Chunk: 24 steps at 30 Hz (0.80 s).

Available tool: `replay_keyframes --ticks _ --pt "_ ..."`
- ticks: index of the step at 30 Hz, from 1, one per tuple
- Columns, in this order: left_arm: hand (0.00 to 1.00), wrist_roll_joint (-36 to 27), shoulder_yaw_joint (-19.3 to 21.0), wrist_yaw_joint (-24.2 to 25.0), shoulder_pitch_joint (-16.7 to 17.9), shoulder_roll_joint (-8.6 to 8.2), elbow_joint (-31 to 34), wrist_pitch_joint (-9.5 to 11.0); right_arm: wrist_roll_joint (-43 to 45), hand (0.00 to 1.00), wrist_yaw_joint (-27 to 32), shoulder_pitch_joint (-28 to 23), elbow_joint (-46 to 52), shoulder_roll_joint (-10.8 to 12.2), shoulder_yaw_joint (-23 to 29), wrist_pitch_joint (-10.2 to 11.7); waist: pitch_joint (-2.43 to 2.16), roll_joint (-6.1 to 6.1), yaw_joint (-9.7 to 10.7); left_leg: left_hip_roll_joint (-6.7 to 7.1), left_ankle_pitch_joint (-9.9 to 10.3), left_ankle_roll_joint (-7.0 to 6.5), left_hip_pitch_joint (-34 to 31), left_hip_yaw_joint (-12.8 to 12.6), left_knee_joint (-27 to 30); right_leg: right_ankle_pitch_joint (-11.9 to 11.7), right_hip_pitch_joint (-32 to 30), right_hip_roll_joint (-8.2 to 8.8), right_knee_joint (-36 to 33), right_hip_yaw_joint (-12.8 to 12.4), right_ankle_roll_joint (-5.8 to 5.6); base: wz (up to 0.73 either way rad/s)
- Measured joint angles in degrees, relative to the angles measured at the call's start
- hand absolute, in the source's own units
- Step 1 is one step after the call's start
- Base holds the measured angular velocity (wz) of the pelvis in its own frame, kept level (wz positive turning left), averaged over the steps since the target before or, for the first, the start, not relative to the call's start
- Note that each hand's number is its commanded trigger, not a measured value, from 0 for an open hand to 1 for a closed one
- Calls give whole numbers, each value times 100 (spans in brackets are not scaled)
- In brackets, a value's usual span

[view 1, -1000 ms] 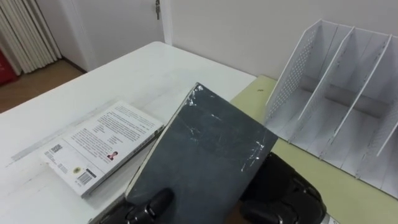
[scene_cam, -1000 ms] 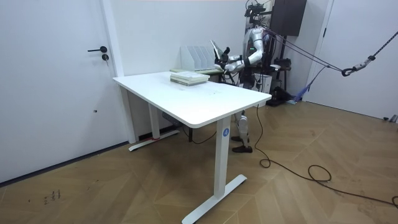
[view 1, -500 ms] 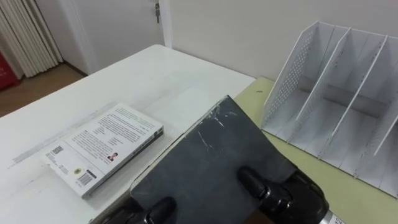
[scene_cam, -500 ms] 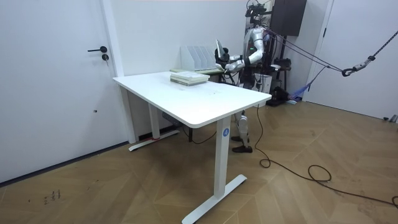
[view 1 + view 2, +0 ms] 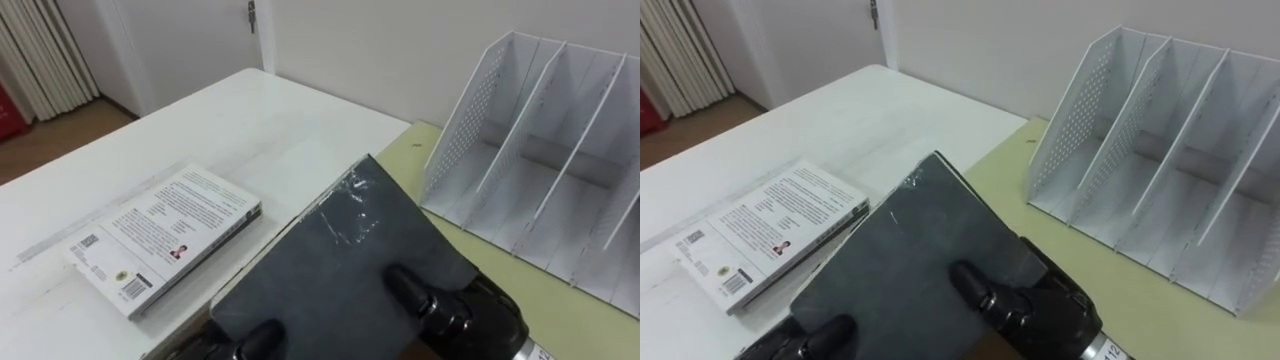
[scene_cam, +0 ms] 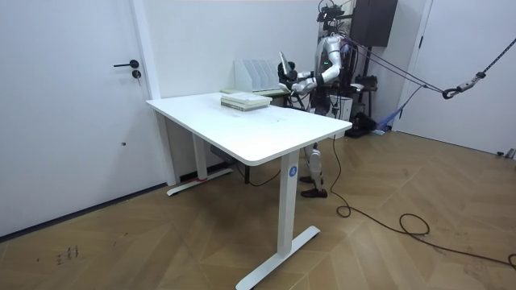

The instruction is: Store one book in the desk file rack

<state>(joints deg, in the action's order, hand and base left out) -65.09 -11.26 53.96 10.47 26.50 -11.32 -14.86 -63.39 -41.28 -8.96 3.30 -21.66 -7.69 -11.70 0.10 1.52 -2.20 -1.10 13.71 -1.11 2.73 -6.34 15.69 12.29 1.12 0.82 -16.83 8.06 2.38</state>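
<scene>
The dark book is held up in front of the robot, over the seam where the white table meets the green surface. Its cover is plain dark grey, marked with pale scuffs and a glossy patch near the far corner. That corner is turned away from the robot, and the cover is tilted so that its flat face is seen from above. A thin pale line of page edges can be made out along its left side. The book is not yet in the file rack and is kept apart from it, down and to the left of its perforated side wall.

The right hand is closed on the book's near right edge. The thumb is laid across the cover, while the fingers are hidden beneath it. The left hand is closed on the near left edge in the same way. Its thumb tip is pressed on the cover, and the rest of the hand is cut off by the bottom of the view.

The rack is white, set on the green surface, and divided by slanted upright panels; its right end is cut off by the frame. A white book is laid flat on the table to the left, back cover up, just beside the dark book's lower edge. A door and a curtain are seen beyond the table.

In the room view the robot is seen standing at the far end of the table, with the book raised near the rack.
</scene>
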Motion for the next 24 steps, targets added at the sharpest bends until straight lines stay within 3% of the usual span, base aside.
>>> replay_keyframes --ticks 5,10,14,17,20,24 --pt "0 -7 118 -39 43 1 -112 55 74 100 18 -15 -41 -78 50 -2 56 -88 30 -2 0 1 14 0 -11 1 2 -4 -4 -6 2 0" --pt "0 239 252 -202 58 -84 -446 246 121 100 207 -45 -137 -76 277 41 58 -145 27 3 0 0 110 -4 -47 -2 104 -5 28 2 -1 0" --pt "0 1029 246 -539 106 -155 -683 363 715 100 429 -42 -136 -73 459 133 45 -153 121 2 -1 2 159 13 -117 -8 183 -16 141 40 -9 6" --pt "0 1243 251 -836 255 -183 -822 413 1260 100 765 -40 -96 -67 589 186 20 -142 210 0 -1 3 205 2 -122 -18 201 -22 201 49 -7 0" --pt "0 1368 247 -1064 392 -328 -922 493 1846 100 1072 -40 -25 -62 729 249 18 -141 259 -6 -2 3 227 -74 -136 -24 241 -25 193 30 -11 -5" --pt "0 1630 249 -1405 436 -574 -1319 785 2863 100 1655 -38 250 7 843 423 24 -146 322 -6 -3 3 309 -143 -214 -22 264 -30 219 -15 -14 -7"
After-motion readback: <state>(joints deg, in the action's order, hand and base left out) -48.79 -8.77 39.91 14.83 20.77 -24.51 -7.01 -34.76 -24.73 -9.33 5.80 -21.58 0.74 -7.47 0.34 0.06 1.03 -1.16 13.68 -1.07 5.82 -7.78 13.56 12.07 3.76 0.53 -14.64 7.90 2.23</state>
